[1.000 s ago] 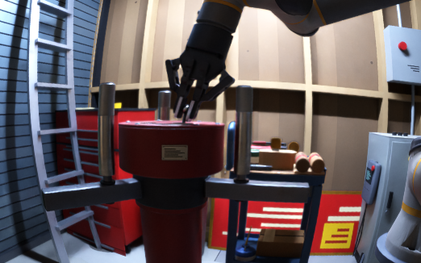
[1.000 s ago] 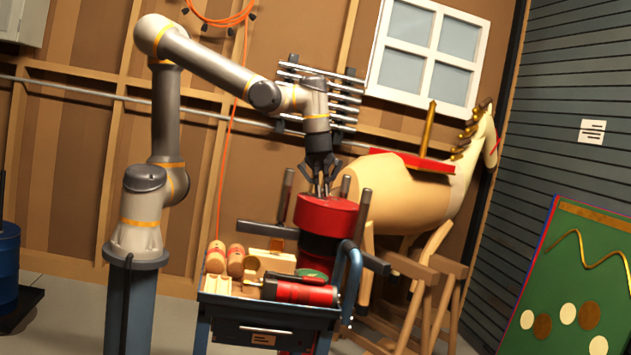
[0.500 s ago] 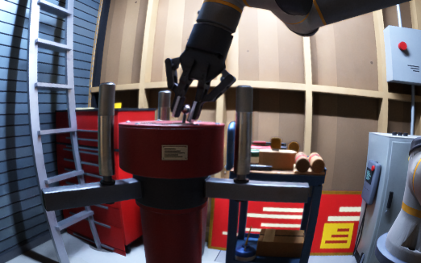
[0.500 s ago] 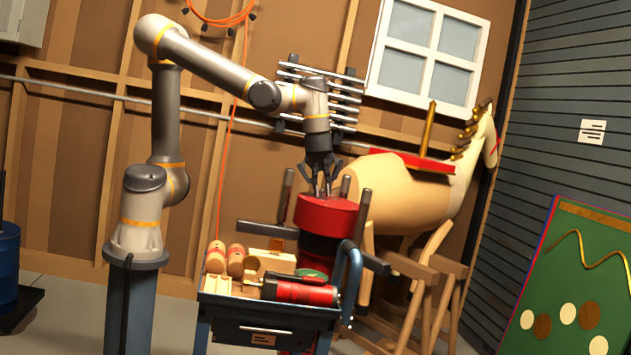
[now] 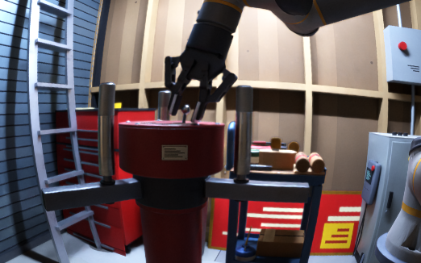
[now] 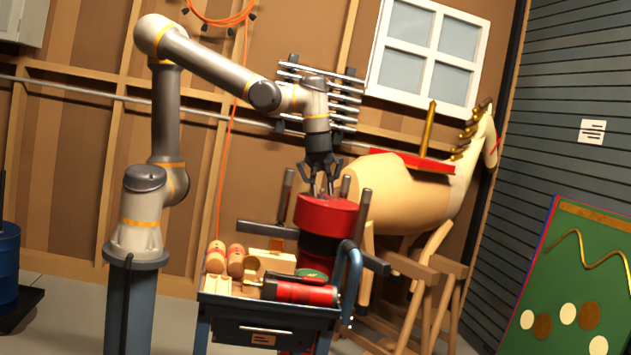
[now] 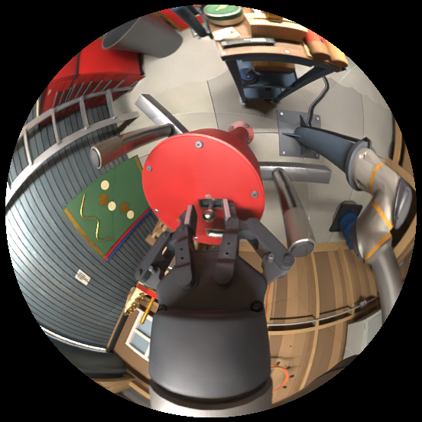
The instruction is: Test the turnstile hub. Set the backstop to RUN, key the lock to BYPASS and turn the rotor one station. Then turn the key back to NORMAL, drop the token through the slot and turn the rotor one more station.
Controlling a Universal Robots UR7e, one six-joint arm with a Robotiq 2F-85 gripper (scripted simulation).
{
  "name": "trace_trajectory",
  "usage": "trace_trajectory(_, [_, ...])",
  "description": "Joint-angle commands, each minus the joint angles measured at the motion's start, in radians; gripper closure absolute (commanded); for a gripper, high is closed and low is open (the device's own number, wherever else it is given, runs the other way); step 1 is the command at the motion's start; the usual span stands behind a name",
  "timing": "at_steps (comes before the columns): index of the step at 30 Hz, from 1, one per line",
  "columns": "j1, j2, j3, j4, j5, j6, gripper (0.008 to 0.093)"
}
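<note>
On the flat top of the red turnstile hub (image 5: pixel 171 149) (image 6: pixel 325 210) (image 7: pixel 201 182) a small lever with a steel ball knob (image 5: pixel 185 109) (image 7: pixel 208 214) stands near the rim. My gripper (image 5: pixel 186 114) (image 6: pixel 321 193) (image 7: pixel 208 215) is straight above the lever, open, one finger on each side of the knob, and it holds nothing. A dark slot (image 7: pixel 209 203) lies just beyond the knob in the wrist camera. Grey rotor arms (image 5: pixel 258 188) (image 5: pixel 90 193) stick out from the hub's black band, each carrying an upright steel post (image 5: pixel 243 133) (image 5: pixel 106 131).
Upright posts stand close around the hub top, one (image 5: pixel 163 104) just behind my fingers. A blue cart (image 6: pixel 269 304) with wooden blocks, cork rolls and a green disc (image 6: pixel 311 275) stands beside the hub. A ladder (image 5: pixel 52 121), a red cabinet and a wooden horse (image 6: pixel 415 194) flank it.
</note>
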Motion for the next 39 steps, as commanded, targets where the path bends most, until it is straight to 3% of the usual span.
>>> trace_trajectory(1, [0.000, 0.000, 0.000, -0.001, 0.000, 0.000, 0.0574])
trace_trajectory(16, [0.000, -0.005, -0.015, 0.020, 0.000, 0.000, 0.0574])
trace_trajectory(39, [0.000, -0.025, -0.090, 0.113, 0.000, 0.000, 0.0574])
